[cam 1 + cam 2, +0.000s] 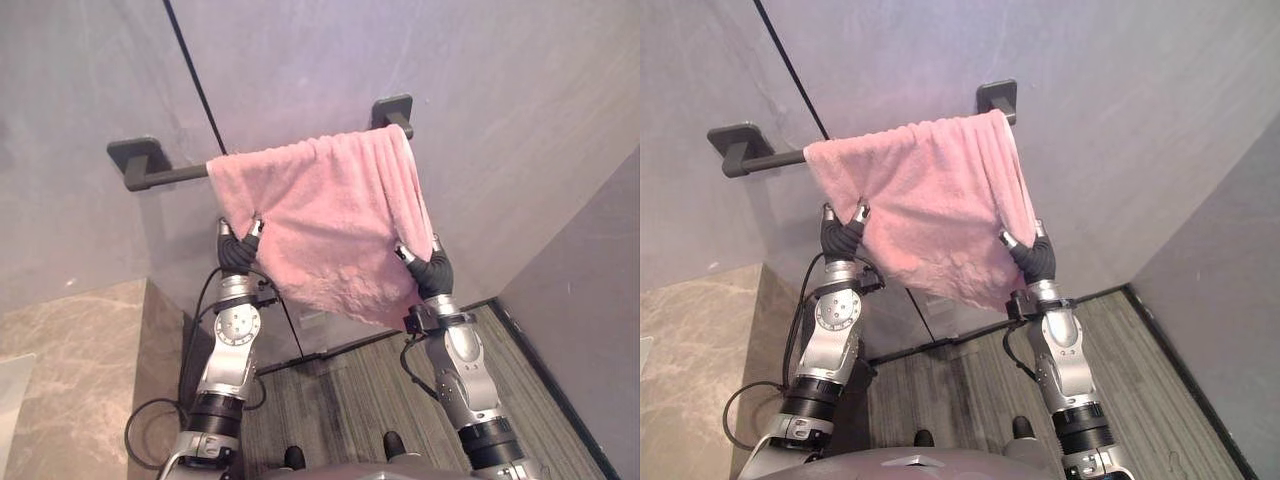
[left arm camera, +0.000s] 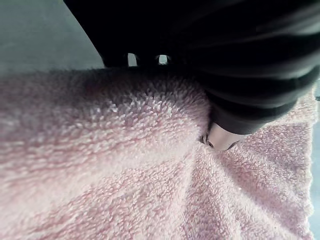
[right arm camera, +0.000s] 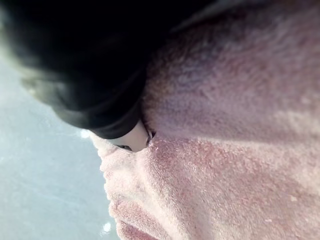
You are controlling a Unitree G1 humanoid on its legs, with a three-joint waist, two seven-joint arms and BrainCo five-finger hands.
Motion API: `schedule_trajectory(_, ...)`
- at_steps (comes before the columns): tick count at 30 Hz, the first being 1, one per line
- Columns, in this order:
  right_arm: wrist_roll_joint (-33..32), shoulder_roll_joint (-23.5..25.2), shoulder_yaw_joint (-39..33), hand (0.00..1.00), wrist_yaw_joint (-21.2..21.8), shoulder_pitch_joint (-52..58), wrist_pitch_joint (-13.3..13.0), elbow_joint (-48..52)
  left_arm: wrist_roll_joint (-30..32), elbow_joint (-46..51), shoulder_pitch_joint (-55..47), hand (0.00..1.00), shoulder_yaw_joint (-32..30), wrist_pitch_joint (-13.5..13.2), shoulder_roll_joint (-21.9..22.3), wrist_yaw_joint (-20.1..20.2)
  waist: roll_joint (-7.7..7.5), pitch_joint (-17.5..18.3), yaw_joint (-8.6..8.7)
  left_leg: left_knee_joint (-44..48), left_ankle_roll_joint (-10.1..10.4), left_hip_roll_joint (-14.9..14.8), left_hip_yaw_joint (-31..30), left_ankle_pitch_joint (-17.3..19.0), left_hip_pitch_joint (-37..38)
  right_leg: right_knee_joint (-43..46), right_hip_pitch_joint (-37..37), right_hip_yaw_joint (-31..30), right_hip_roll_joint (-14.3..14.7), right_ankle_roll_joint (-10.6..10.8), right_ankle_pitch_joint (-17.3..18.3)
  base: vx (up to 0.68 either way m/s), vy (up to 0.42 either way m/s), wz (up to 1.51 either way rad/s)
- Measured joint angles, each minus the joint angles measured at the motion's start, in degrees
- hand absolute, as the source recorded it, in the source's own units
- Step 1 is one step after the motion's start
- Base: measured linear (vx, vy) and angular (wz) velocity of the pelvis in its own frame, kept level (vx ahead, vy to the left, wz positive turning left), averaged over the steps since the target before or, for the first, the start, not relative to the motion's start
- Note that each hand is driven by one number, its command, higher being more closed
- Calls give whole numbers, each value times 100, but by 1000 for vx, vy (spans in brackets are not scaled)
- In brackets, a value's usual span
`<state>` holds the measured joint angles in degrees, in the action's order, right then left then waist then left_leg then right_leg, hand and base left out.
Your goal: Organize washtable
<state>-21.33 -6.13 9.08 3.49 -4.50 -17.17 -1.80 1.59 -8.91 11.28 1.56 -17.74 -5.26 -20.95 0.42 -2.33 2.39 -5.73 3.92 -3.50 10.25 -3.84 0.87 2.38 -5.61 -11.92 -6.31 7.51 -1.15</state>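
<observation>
A fluffy pink towel is being pinched by the left hand and right hand. It is probably being pulled flat over a dark metal bar.

A fluffy pink terry towel hangs draped over a dark metal wall bar, gathered toward the bar's end above the right hand. The cloth spreads down between both hands. One side edge lies against the left hand and the other against the right, and the rumpled hem sags lowest just beside the right hand.
</observation>
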Motion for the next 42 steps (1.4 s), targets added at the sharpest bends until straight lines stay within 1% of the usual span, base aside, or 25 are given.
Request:
schedule_trajectory(11, 1, 43, 99, 100, 38, 0, 27, -28, 178, 4, -75, 100, -402, 7, 77, 15, 5, -3, 8, -26, -2, 0, -140, -2, 17, 32, 67, 169, 4, -24, 26, -9, -2, 6)
schedule_trajectory(18, 2, 41, 90, 100, 27, -52, 27, -210, 221, 8, -94, 100, -405, 4, 72, 15, 3, -2, -6, -26, -1, -11, -189, -2, -1, 25, 73, 178, 0, -28, 29, -3, -1, 2)
schedule_trajectory(26, 52, 40, -83, 100, -133, -664, 59, -1167, 242, 0, -90, 100, -404, 4, 75, 58, -2, -4, -25, -26, 1, -11, -228, -12, -5, 25, 84, 191, 1, -28, 29, 0, 0, 0)
schedule_trajectory(29, 53, 40, -193, 100, -157, -897, 127, -1458, 242, -9, -75, 100, -402, 4, 76, 128, -16, -14, -50, -27, 2, -11, -252, -20, -6, 28, 93, 205, 0, -29, 29, -11, 0, 4)
schedule_trajectory(31, 53, 40, -251, 100, -258, -1161, 158, -1761, 242, -17, -46, 100, -399, -1, 83, 184, -44, -41, -67, -27, 6, -11, -275, -30, -7, 30, 102, 220, 0, -29, 29, -22, 1, 4)
schedule_trajectory(34, 49, 40, -269, 100, -348, -1301, 164, -1922, 241, -66, 15, 100, -394, -20, 84, 190, -69, -60, -116, -28, 4, -11, -282, -34, -12, 33, 102, 227, -3, -29, 29, 0, 0, 0)
schedule_trajectory(39, 45, 40, -310, 100, -355, -1497, 169, -2133, 240, -66, 36, 100, -394, -40, 83, 191, -87, -89, -122, -28, 6, -1, -288, -42, -15, 36, 102, 235, -2, -30, 29, 0, 0, 0)
schedule_trajectory(40, 46, 40, -315, 0, -356, -1505, 170, -2133, 240, -66, 45, 100, -394, -42, 83, 191, -84, -101, -120, -28, 6, -1, -286, -42, -16, 36, 101, 234, -2, -30, 29, 0, 0, 0)
schedule_trajectory(42, 48, 39, -412, 0, -410, -1506, 199, -2150, 240, -66, 59, 100, -397, -39, 77, 190, -85, -109, -125, -28, 6, -1, -284, -42, -17, 35, 101, 233, -2, -30, 29, 0, 0, 0)
